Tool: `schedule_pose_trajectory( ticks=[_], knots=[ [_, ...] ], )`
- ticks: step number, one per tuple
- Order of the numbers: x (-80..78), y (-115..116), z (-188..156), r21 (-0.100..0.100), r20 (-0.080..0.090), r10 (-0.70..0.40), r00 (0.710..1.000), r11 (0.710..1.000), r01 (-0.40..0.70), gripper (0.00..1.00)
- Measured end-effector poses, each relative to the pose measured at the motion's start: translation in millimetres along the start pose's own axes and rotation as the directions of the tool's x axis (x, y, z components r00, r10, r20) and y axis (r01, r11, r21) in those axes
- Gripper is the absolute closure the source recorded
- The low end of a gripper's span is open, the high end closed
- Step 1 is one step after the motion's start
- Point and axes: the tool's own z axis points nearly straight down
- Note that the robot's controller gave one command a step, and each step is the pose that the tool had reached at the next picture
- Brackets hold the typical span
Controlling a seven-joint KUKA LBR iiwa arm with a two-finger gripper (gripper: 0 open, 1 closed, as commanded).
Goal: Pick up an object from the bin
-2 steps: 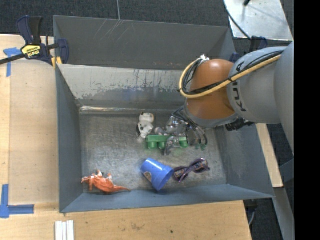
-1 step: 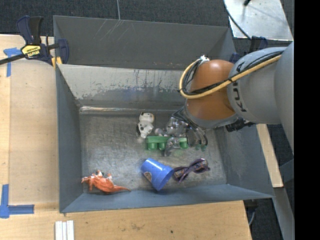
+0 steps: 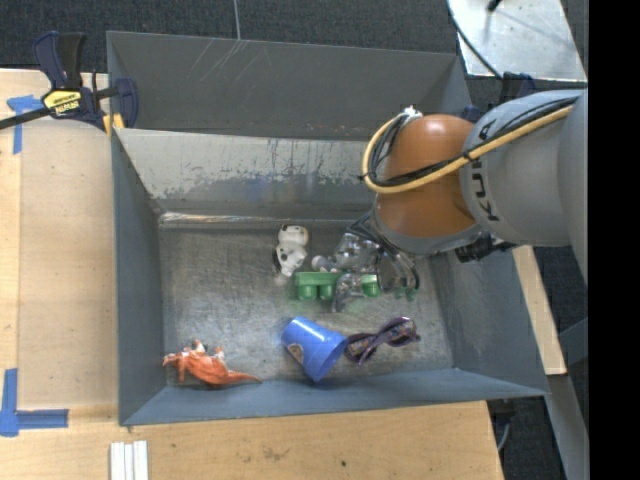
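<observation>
One green block (image 3: 316, 288) lies just right of centre in my bin (image 3: 135, 268), gripper (image 3: 356, 272) low over it; whether it's clamped, I can't make out.

Green block (image 3: 325, 286), blue cup (image 3: 312, 348), orange dinosaur (image 3: 205, 366)

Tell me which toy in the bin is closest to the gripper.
The green plastic block in the middle, right at the gripper. The white figure, blue cup, purple glasses and orange lizard all lie farther off.
</observation>
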Motion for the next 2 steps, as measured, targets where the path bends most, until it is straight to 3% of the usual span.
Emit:
schedule_pose_trajectory(
  ticks=[2],
  knots=[
    [-2.2, 0.0, -19.9, -0.001, 0.007, 0.000, 1.000, 1.000, 0.000, 1.00]
  ],
)
